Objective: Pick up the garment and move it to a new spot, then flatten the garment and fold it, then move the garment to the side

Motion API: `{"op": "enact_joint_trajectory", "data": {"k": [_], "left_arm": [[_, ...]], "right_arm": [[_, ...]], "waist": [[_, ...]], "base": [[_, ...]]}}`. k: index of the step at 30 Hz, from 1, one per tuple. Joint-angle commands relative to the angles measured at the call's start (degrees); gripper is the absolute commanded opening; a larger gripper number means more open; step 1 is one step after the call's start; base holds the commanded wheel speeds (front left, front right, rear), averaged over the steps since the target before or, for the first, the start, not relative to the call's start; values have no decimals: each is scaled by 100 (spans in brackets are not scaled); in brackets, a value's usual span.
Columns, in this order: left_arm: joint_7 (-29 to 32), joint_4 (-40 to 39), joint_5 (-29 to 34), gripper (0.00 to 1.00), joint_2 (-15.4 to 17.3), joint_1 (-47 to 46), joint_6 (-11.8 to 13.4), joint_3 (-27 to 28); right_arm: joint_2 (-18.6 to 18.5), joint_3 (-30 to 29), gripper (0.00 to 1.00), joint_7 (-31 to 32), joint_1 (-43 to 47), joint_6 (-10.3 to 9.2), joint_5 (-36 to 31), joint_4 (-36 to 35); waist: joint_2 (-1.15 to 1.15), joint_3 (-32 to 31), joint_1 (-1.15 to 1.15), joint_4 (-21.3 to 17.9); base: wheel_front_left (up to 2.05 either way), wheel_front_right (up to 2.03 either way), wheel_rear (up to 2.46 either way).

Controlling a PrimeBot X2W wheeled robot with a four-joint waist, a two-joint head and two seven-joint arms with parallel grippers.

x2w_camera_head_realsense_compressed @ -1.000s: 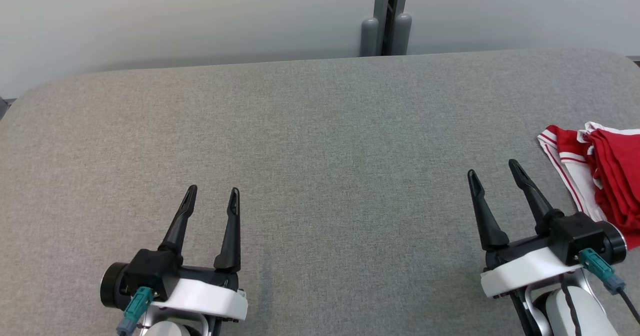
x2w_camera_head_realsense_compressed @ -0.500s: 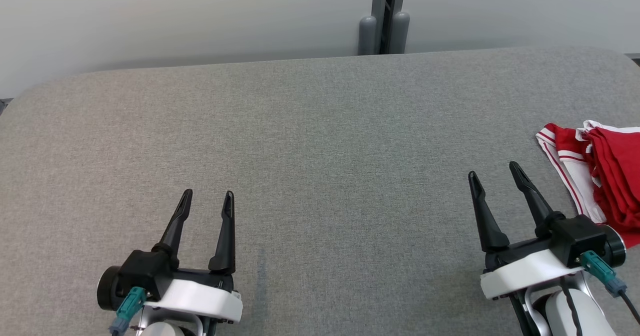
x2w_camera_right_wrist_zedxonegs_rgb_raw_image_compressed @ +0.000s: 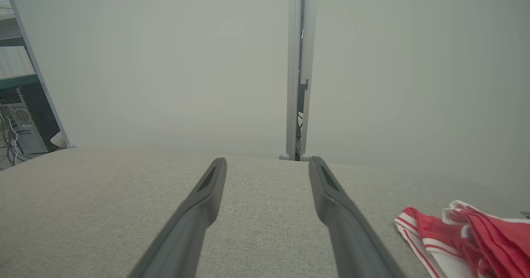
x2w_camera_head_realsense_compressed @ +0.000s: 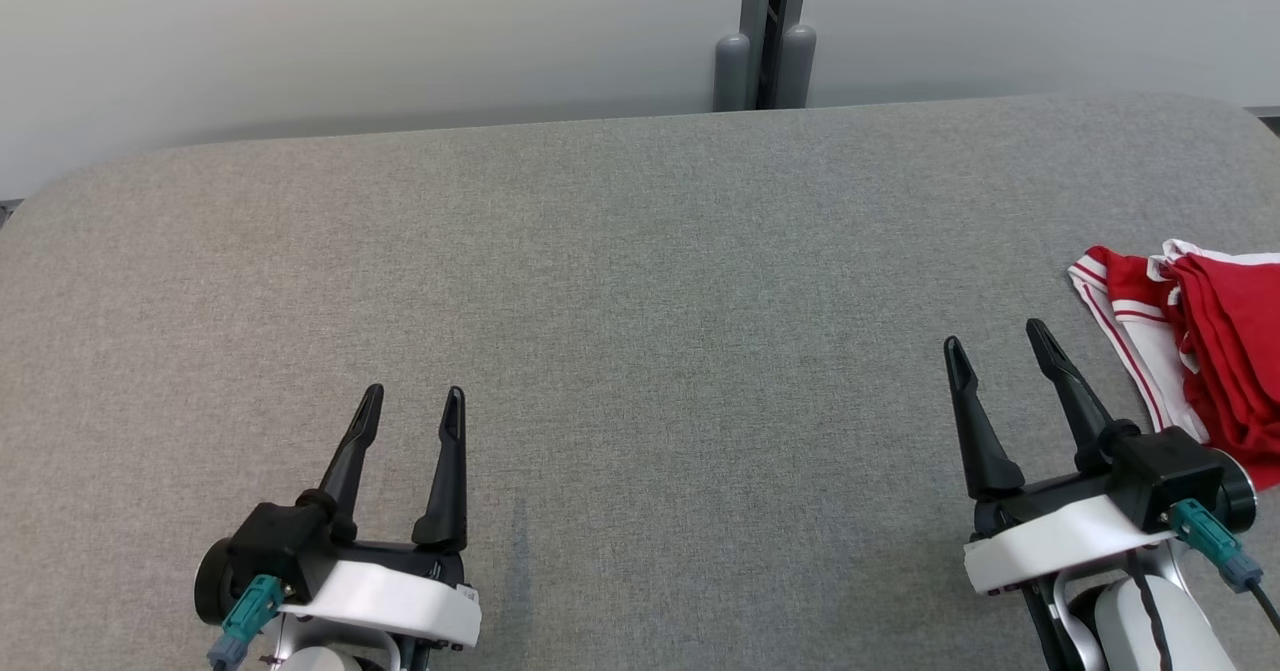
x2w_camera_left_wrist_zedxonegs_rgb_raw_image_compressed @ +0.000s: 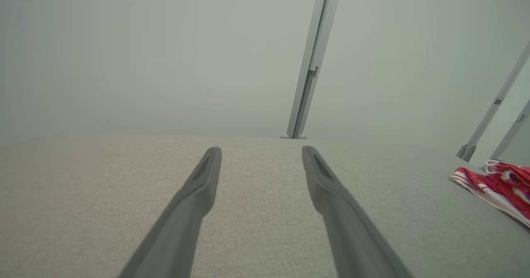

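**Head view.** We see the red-and-white garment lying in bunched layers at the right edge of the grey table, partly cut off by the frame. The left gripper and right gripper sit at the near side, jaws moderately apart and holding nothing. The right one is near the garment but not touching it. We judge that this fits either a heap waiting to be picked up or a folded bundle already set aside; the layers do not settle which.

**Left wrist view.** The jaws are parted and empty over bare table, with the garment far to the right.

**Right wrist view.** The jaws are likewise parted, with the garment just right of the fingers. A post rises behind the table, and we see nothing between gripper and garment.
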Motion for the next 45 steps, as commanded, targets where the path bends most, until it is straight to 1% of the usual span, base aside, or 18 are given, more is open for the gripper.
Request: {"op": "enact_joint_trajectory", "data": {"k": [1, 33, 34, 38, 45], "left_arm": [[-6, 20, -39, 100, 22, 38, -36, 25], [-6, 112, -215, 100, 23, 63, -111, 62], [0, 140, -198, 0, 0, 35, -84, 35], [15, 299, -281, 0, -17, 138, -87, 11], [176, 324, -1039, 0, 13, 61, -127, 71]], "right_arm": [[1, -23, 100, -29, 41, -5, 33, -26], [-31, 109, 100, -30, 17, -5, 32, 38], [3, 103, 0, 1, 8, 0, 8, 51], [23, 96, 0, 33, 150, 0, 100, 200], [-14, -49, 0, 224, 203, 0, 974, 175]], "waist": [[0, -2, 0, 0], [0, -56, 0, 41], [0, -56, 0, 40], [0, -60, 0, 38], [0, -93, 0, 29]], "base": [[0, 0, 0], [0, 0, 0], [0, 0, 0], [0, 0, 0], [0, 0, 0]]}}
